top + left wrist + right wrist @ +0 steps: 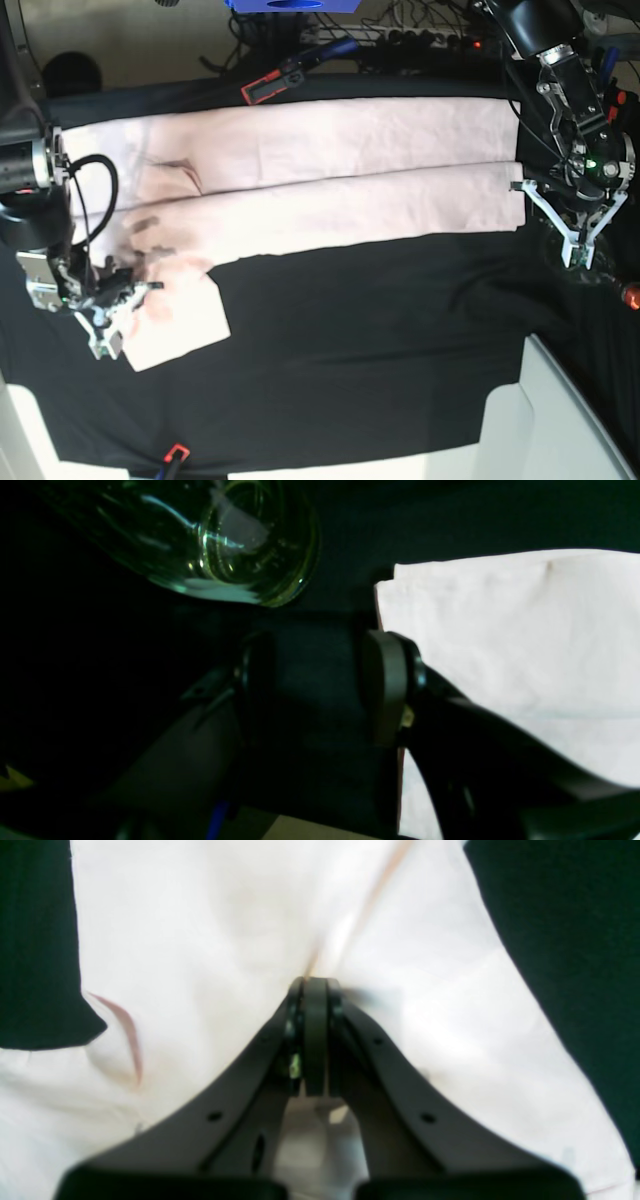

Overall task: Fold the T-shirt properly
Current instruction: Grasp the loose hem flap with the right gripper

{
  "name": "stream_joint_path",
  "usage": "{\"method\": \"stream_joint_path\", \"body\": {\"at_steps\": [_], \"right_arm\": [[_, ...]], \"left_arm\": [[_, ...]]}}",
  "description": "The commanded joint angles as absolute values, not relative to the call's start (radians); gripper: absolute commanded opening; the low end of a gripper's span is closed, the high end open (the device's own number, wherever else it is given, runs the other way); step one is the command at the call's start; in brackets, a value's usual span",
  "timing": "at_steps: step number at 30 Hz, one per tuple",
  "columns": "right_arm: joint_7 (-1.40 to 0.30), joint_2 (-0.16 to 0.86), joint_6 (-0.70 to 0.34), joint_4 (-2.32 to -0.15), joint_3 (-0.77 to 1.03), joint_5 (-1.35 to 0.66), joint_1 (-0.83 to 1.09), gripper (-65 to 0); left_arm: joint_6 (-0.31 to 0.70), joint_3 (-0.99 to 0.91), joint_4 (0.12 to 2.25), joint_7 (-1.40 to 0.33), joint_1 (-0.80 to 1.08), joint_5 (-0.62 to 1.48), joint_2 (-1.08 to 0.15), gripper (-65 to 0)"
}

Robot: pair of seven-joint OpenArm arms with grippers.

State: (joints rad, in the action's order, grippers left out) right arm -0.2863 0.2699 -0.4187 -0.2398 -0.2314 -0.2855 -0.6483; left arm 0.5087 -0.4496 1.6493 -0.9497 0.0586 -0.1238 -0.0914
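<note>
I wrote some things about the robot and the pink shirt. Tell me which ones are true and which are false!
1. The right gripper is pinched shut on the T-shirt. True.
2. The left gripper is holding the shirt too. False: its jaws stand open over the black table cloth, beside the shirt's edge.
3. The shirt lies in a small square pile. False: it stretches in a long band across the table, with one sleeve sticking out near the right gripper.
4. A glass bottle lies close to the left gripper. True.
5. The cloth under the shirt is white. False: it is black.
</note>
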Motion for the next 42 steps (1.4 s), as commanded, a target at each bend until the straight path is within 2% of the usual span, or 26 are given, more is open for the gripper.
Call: {"method": "stream_joint_path", "body": {"at_steps": [1,11,15,17,20,21,23,29,38,39,41,42], "right_arm": [[-0.269,0.286,-0.42,-0.262,-0.229,-0.292,-0.688,-64.4],[-0.318,0.357,-0.42,-0.423,-0.228,-0.292,-0.65,-64.4],[-0.318,0.354,-0.4,-0.421,-0.228,-0.292,-0.65,-61.5],[-0.32,0.346,-0.337,-0.421,-0.231,-0.292,-0.65,-52.4],[-0.331,0.329,-0.282,-0.42,-0.232,-0.292,-0.647,-33.5],[-0.331,0.328,-0.282,-0.42,-0.232,-0.292,-0.647,-29.6],[-0.332,0.325,-0.282,-0.42,-0.232,-0.292,-0.647,-28.1],[-0.328,0.269,-0.282,-0.361,-0.232,-0.292,-0.647,-33.4],[-0.268,0.254,-0.28,-0.239,-0.228,-0.292,-0.665,-47.4],[-0.265,0.254,-0.28,-0.239,-0.228,-0.292,-0.664,-50.9],[-0.251,0.257,-0.28,-0.239,-0.228,-0.292,-0.664,-64.4],[-0.248,0.257,-0.28,-0.239,-0.228,-0.292,-0.664,-65.0]], "left_arm": [[0.506,-0.452,1.664,-0.935,0.048,-0.122,-0.101,-37.1],[0.506,-0.444,1.662,-0.935,0.047,-0.122,-0.101,-37.1],[0.506,-0.443,1.662,-0.935,0.041,-0.122,-0.099,-37.1],[0.506,-0.443,1.662,-0.935,0.041,-0.122,-0.099,-37.1],[0.506,-0.443,1.662,-0.935,0.047,-0.122,-0.099,-37.1],[0.506,-0.446,1.662,-0.935,0.048,-0.122,-0.099,-37.1],[0.506,-0.45,1.662,-0.935,0.048,-0.122,-0.099,-37.1],[0.506,-0.452,1.662,-0.935,0.048,-0.122,-0.102,-37.1],[0.506,-0.453,1.662,-0.935,0.048,-0.125,-0.107,-37.1],[0.506,-0.453,1.662,-0.935,0.048,-0.127,-0.107,-37.1],[0.506,-0.452,1.662,-0.935,0.048,-0.127,-0.107,-37.1],[0.506,-0.45,1.662,-0.935,0.048,-0.125,-0.107,-37.1]]}}
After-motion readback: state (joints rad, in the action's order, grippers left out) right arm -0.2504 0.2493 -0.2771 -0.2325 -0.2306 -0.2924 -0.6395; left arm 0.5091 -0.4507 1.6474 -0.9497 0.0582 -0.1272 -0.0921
